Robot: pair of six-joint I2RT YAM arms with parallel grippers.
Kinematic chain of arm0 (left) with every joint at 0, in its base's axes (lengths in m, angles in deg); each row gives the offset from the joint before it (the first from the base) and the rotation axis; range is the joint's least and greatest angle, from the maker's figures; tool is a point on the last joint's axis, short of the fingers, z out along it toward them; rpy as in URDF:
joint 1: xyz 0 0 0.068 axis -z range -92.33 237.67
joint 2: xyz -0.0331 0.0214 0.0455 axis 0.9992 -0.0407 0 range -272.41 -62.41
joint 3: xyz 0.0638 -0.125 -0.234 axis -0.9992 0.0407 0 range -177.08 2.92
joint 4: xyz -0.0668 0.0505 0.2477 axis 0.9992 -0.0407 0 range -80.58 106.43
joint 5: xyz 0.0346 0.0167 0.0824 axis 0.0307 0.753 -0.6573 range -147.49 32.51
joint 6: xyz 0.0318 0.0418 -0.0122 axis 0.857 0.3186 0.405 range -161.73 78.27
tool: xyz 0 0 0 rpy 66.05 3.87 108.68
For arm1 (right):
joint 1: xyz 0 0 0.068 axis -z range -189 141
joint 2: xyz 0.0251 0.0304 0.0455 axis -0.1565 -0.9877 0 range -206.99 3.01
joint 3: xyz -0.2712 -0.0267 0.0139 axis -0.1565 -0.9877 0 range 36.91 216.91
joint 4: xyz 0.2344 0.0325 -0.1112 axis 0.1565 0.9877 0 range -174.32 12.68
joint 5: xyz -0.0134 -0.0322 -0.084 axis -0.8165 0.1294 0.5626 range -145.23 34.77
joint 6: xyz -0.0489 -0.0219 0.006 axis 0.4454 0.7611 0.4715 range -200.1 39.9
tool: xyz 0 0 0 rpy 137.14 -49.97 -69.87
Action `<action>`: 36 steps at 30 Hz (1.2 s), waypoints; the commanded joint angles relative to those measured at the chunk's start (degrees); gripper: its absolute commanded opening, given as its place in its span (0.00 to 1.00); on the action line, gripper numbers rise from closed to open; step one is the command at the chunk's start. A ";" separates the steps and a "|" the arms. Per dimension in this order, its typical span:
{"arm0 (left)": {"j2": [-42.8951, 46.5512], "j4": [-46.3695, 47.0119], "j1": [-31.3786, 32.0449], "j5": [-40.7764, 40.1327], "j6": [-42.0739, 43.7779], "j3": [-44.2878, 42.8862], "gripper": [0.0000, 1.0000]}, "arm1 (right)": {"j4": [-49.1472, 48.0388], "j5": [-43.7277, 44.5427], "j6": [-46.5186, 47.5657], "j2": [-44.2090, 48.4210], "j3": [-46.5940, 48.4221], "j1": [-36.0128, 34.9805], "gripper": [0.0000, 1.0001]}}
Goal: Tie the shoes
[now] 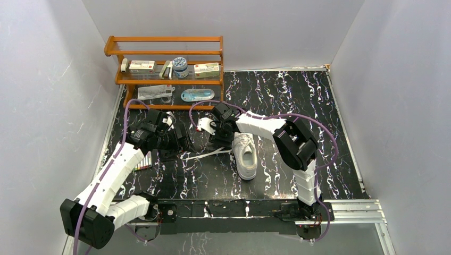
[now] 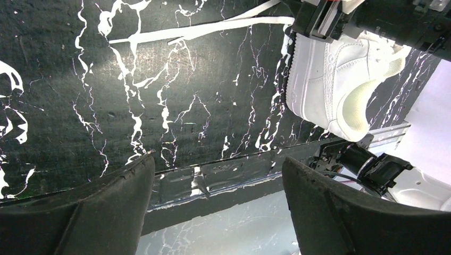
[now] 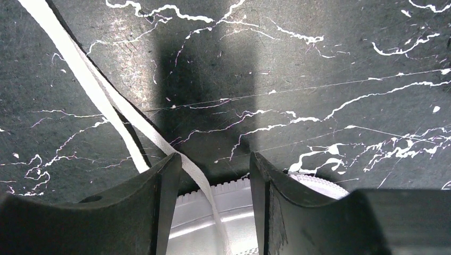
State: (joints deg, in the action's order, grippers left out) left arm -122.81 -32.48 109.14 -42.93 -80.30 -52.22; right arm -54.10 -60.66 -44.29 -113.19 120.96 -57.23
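Observation:
The white shoe [image 1: 245, 156] lies on the black marbled table, heel toward the near edge and toe under my right gripper [image 1: 222, 139]. Its two white laces [image 1: 205, 154] trail left across the table. In the right wrist view, my right gripper [image 3: 215, 156] is open over the toe's ribbed sole [image 3: 234, 188]. One lace [image 3: 205, 186] runs loose between the fingers and the other [image 3: 90, 85] passes outside the left finger. My left gripper [image 1: 181, 142] hovers left of the shoe. It [image 2: 218, 159] is wide open and empty, with the shoe [image 2: 324, 85] and laces [image 2: 213, 26] beyond it.
A wooden rack [image 1: 165, 53] with boxes, a jar and packets stands at the back left. Coloured pens [image 1: 144, 161] lie beside the left arm. A metal rail [image 1: 345, 210] runs along the near edge.

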 commanded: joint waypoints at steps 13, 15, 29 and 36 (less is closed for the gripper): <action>3.13 1.04 -0.38 1.15 -1.54 -0.45 0.86 | 4.96 -0.74 0.08 6.19 2.49 -0.09 0.67; 3.27 1.60 -0.33 1.12 -1.81 -0.33 0.86 | 4.38 0.47 1.69 5.67 0.50 -0.11 0.67; 1.41 -0.37 -0.35 -0.19 1.05 -4.51 0.86 | -0.31 0.57 3.11 -1.48 -1.83 -0.01 0.56; 1.73 1.66 -0.35 -0.03 0.80 -4.58 0.86 | -1.43 -2.73 1.45 0.34 -0.82 -0.02 0.00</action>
State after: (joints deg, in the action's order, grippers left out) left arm -121.83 -31.52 109.14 -43.32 -80.01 -55.21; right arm -53.84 -61.43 -42.10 -112.69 119.67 -57.23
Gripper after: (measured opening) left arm 0.862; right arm 0.098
